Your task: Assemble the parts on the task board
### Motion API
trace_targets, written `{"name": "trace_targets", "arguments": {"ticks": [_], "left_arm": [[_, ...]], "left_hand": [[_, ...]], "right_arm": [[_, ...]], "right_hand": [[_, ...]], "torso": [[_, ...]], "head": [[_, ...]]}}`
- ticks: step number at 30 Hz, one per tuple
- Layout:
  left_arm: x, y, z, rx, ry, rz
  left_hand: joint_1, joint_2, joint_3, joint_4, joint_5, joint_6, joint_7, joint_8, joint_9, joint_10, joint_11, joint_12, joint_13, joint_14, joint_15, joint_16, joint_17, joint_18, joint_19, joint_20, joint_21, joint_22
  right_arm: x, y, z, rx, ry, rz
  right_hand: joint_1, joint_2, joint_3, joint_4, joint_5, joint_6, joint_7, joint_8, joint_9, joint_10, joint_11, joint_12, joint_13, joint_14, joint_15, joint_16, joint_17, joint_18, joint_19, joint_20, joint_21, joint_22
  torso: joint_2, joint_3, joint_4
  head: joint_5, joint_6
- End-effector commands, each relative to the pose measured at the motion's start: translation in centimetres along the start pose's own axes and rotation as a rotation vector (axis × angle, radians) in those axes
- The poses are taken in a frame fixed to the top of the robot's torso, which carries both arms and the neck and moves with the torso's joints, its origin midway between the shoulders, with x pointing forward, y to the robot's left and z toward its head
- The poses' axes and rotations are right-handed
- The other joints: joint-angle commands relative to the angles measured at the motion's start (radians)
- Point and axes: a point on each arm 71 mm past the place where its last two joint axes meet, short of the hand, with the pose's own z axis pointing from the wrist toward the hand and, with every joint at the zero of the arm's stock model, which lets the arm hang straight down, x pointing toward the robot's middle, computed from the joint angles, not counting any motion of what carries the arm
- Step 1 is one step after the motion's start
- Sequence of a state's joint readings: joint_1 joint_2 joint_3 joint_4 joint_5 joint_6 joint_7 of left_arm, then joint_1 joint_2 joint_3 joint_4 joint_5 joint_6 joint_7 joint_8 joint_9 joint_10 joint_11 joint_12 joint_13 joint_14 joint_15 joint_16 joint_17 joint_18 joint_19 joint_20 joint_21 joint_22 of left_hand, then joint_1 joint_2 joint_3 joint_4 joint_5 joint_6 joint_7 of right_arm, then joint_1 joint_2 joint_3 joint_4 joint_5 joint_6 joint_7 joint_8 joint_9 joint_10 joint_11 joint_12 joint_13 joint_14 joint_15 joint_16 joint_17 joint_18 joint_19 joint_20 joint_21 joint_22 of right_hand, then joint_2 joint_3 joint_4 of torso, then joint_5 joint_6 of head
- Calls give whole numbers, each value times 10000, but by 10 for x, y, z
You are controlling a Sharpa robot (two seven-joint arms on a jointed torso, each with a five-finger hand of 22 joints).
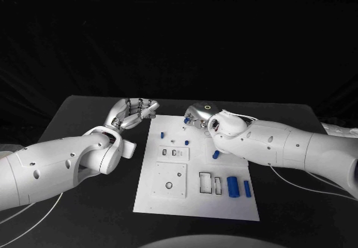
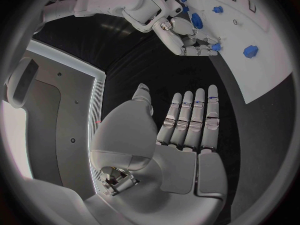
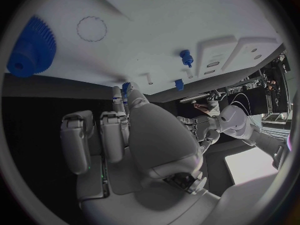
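While my two white arms reach in over the black table [image 1: 89,206], the flat white rectangular task board [image 1: 224,206] lies between them, its long side running away from me.

My left hand [image 1: 133,114] hovers just off the board's far left corner, above bare tabletop. Its silver fingers [image 2: 190,116] lie straight and side by side, thumb apart, with nothing in them. The nearest small blue plastic peg [image 1: 162,135] stands on the board near its left edge, close to that hand but not touching it.

My right hand [image 1: 198,117] sits over the board's far edge, palm down. In the left wrist view, its fingertips [image 2: 203,50] are around a small blue part [image 2: 215,47] at the board's rim; the right wrist view shows a sliver of blue [image 3: 125,89] at the tips of the same fingers, so I take it that I am releasing that piece there.

A toothed blue gear [image 3: 32,47] lies flat on the board near the hand, beside a faint circular outline [image 3: 92,28]. Another small blue stud [image 1: 187,141] stands mid-board, apart from both hands.

Nearer to me, a blue cylinder [image 1: 233,186] and a slimmer blue bar [image 1: 247,188] lie side by side on the board's near right, well away from either hand, next to the rectangular slots [image 1: 206,182].
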State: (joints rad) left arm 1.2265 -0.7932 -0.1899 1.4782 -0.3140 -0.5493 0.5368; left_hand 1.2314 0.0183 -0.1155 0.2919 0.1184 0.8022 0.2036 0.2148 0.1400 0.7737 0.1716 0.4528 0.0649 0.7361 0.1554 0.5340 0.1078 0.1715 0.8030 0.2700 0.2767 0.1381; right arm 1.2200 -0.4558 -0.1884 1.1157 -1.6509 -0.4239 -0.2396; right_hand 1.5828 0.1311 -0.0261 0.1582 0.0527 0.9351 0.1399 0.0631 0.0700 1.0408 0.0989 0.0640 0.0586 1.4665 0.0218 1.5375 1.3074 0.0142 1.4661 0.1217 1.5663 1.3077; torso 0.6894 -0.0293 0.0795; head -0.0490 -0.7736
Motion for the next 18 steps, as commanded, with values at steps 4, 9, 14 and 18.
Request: {"name": "trace_targets", "arguments": {"ticks": [4, 9, 14, 18], "left_arm": [[1, -2, 1, 173, 30, 26], [1, -2, 1, 166, 36, 22], [1, -2, 2, 175, 36, 32], [2, -1, 4, 188, 48, 47]], "left_hand": [[63, 78, -66, -7, 39, 4, 136, 36, 14, 58, 43, -62, -4, -58, 12, -40, 18, 112, 11, 9, -33, -11], [63, 78, -66, -7, 39, 4, 136, 36, 14, 58, 43, -62, -4, -58, 12, -40, 18, 112, 11, 9, -33, -11], [63, 78, -66, -7, 39, 4, 136, 36, 14, 58, 43, -62, -4, -58, 12, -40, 18, 112, 11, 9, -33, -11], [63, 78, -66, -7, 39, 4, 136, 36, 14, 58, 43, -62, -4, -58, 12, -40, 18, 112, 11, 9, -33, -11]], "right_arm": [[4, -3, -1, 224, 313, -204], [2, -3, -2, 239, 61, -89], [-9, -7, -10, 41, -905, 416], [-29, -17, -22, 36, -1596, 1472]], "right_hand": [[-284, -483, -219, 19, -45, -2021, -115, -78, -128, -643, 165, -36, 24, 796, 208, 11, 1255, -142, 1047, 188, 45, 2631], [-470, -599, -293, 36, -51, -2184, -221, -33, -88, -843, 194, -29, 32, 772, 229, -13, 1153, -133, 1019, 255, 29, 2597], [-758, -691, -393, 118, -51, -1868, 212, 47, -30, -936, 195, 7, 49, 735, 220, -53, 997, -104, 939, 305, -18, 2501], [-969, -653, -419, 222, -49, -1192, 297, 195, 57, -828, 186, 47, 62, 704, 164, -92, 852, -88, 895, 280, -45, 2448]], "torso": [[0, -2, 7], [1, 2, 4], [-21, 3, -10], [-39, 11, -28]], "head": [[3, 5], [40, 5], [74, 7], [13, 41]]}}
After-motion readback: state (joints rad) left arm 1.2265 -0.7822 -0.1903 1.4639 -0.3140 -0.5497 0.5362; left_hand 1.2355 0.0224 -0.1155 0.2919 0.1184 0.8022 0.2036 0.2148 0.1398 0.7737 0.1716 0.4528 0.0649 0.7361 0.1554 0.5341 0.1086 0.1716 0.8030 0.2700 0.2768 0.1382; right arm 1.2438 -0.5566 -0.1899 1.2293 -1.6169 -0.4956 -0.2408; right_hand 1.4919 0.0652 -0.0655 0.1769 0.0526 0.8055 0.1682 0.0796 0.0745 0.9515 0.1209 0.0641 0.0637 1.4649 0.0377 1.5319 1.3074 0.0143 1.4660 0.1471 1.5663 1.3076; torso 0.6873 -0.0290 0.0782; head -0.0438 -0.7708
